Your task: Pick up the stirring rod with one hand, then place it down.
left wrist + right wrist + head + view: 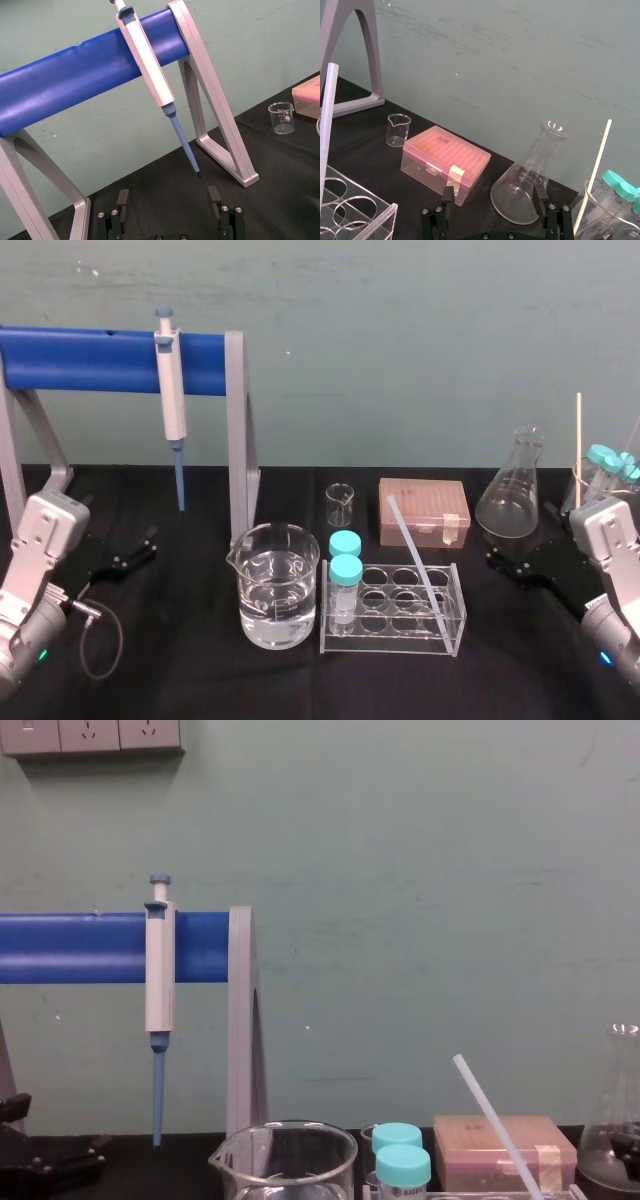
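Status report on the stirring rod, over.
Left gripper and right gripper: jaws open, low at either side. Stirring rod leans in tube rack, unheld. Capped vials share the rack.

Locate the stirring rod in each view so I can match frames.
Head: stirring rod leans in the clear rack, right of centre.
Left wrist: not in it.
Right wrist: stirring rod rises from the rack, near the frame edge.
Chest: stirring rod slants up, low right of centre.
Shared landmark: pink box behind the rack, in all four.
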